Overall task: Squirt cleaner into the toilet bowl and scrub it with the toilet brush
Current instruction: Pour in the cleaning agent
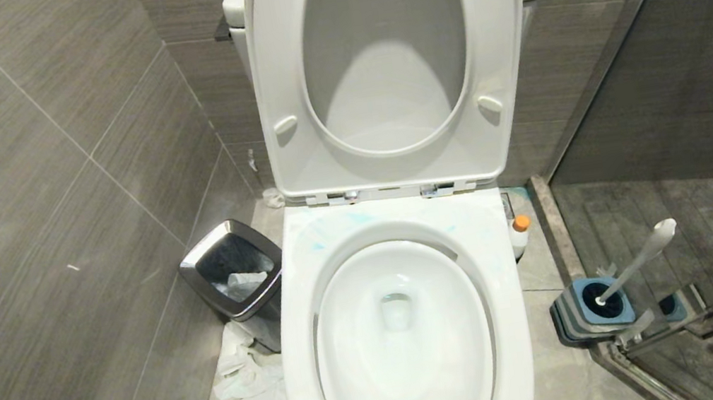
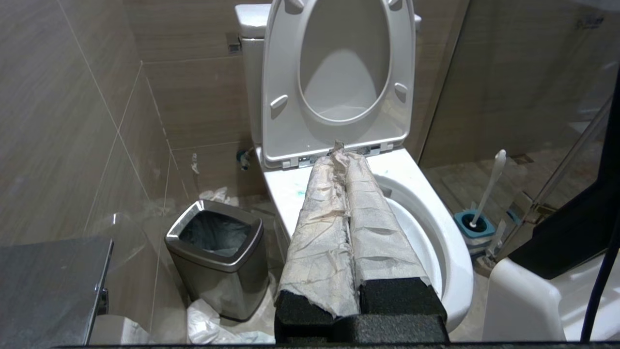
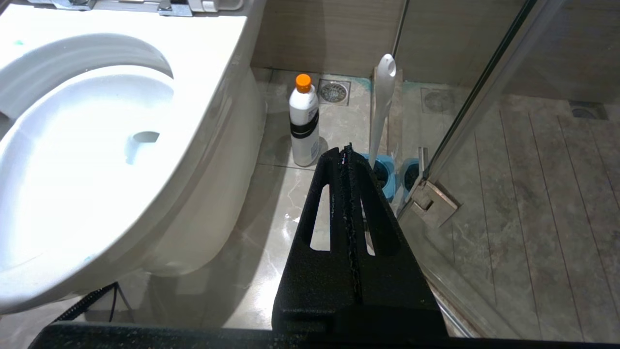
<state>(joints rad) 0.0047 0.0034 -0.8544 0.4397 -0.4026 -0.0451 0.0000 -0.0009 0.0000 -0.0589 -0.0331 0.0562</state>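
While your left gripper (image 2: 345,155) and right gripper (image 3: 347,150) press their fingers together empty, the toilet brush (image 3: 382,104) stands just beyond the right fingers.

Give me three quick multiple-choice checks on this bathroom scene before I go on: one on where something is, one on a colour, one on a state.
1. Where does the toilet brush stand?
A. In its blue holder on the floor, on the robot's right of the toilet bowl
B. Inside the bowl
C. In the bin

2. What colour is the cap of the cleaner bottle?
A. Green
B. Orange
C. Black

3. How are the seat and lid?
A. Both down
B. Seat down, lid up
C. Both raised

Answers:
1 A, its handle leans out of the holder beside the glass door.
2 B, the cap shows orange in the right wrist and head views.
3 C, both stand against the tank, leaving the rim bare.
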